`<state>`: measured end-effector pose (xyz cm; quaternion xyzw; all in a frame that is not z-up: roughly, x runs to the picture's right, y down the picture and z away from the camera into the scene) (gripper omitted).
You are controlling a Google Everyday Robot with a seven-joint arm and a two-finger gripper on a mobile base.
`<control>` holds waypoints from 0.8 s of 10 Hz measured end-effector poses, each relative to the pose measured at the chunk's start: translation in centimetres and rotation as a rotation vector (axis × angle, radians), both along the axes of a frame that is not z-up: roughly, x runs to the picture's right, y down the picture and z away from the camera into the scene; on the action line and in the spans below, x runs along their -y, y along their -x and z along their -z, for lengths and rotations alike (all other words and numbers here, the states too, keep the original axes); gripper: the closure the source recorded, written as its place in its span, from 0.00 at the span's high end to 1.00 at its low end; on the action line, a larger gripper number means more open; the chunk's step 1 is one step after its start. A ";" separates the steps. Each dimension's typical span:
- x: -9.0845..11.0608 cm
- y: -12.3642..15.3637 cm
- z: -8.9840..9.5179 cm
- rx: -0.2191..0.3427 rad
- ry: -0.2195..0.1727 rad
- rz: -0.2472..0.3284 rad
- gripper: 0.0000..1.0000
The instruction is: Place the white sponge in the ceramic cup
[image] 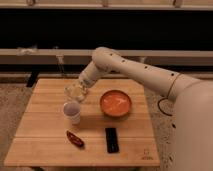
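The ceramic cup (72, 111) stands upright on the left half of the wooden table (45, 150); it is small, white and shadowed inside. My gripper (75, 93) hangs just above and slightly behind the cup, at the end of the white arm that reaches in from the right. A small pale block with a faint yellowish tint, the white sponge (75, 91), sits in the gripper, which is shut on it. The sponge is above the cup's rim, not inside the cup.
A round orange bowl (116, 103) stands right of the cup. A flat black rectangular object (112, 139) and a small dark red object (75, 138) lie near the table's front edge. A dark wall and a rail run behind the table.
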<state>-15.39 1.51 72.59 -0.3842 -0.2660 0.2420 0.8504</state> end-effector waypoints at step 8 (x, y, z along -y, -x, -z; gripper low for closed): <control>-3.4 3.7 -0.1 0.078 0.047 0.047 0.16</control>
